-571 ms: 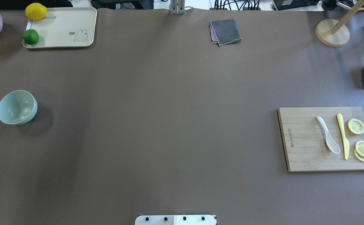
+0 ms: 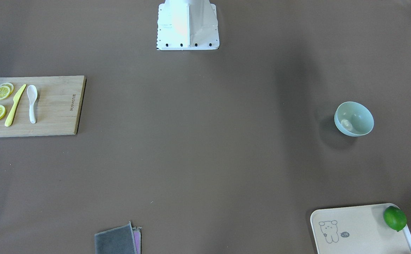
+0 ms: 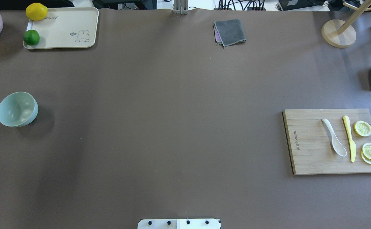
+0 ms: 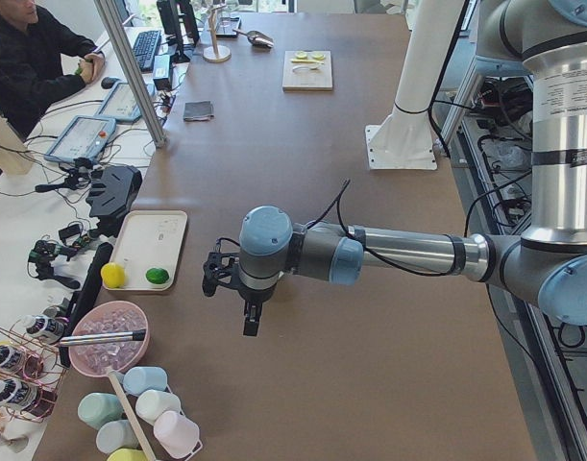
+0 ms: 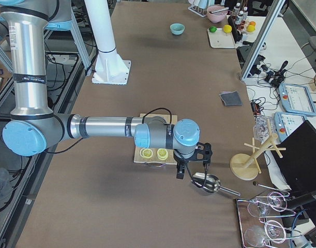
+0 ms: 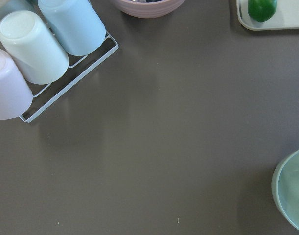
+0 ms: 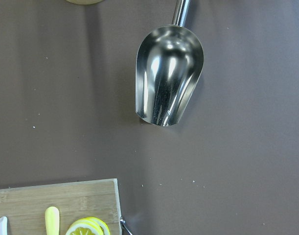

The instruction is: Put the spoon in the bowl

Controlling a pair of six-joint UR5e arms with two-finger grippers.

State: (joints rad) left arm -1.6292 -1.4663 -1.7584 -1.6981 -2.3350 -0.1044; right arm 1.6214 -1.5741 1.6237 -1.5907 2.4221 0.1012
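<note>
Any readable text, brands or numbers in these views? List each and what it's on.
"abbit": printed along the far edge of the tray; the lemon hides its start.
Speech bubble beside the rabbit drawing on that tray: too small to read.
Brand mark on the cutting board: too blurred to read.
No numbers or other signs are legible.

I see the knife (image 3: 349, 138) lying just beside the spoon (image 3: 334, 137) on the board (image 3: 306, 143), crowding that side; the spoon's other side faces bare wood. A wide stretch of table (image 3: 172, 127) runs from board to bowl (image 3: 10, 109), which is empty.
</note>
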